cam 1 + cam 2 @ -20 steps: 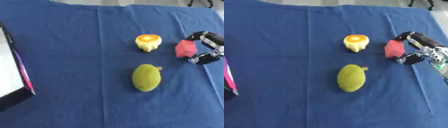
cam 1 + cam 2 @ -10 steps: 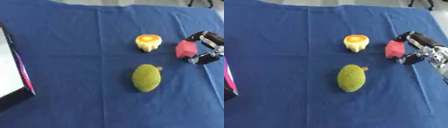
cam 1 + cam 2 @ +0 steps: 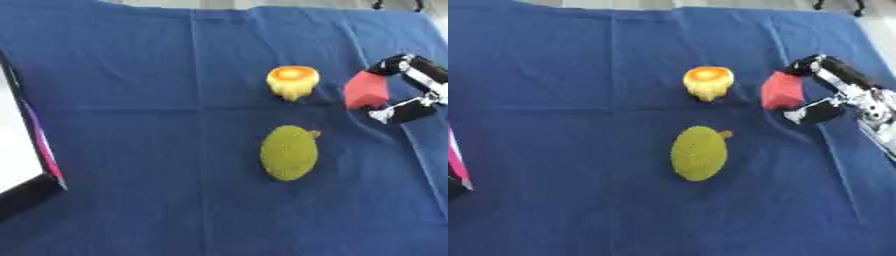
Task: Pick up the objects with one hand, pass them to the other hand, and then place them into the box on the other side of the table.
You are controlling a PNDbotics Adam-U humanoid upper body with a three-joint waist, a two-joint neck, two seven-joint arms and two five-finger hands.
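Observation:
A red block [image 3: 779,90] lies at the right of the blue cloth, and my right hand [image 3: 837,90] curls its fingers and thumb around it from the right. Left of the block stands a yellow and orange fruit-like thing [image 3: 707,82]. Below that lies a green bumpy oval fruit [image 3: 699,153] with a short stem. At the far left edge is the box [image 3: 31,150], white inside with a pink and black rim. My left hand shows in neither view.
A blue cloth [image 3: 157,75] covers the whole table, with fold creases running across it. Pale floor shows beyond the cloth's far and right edges.

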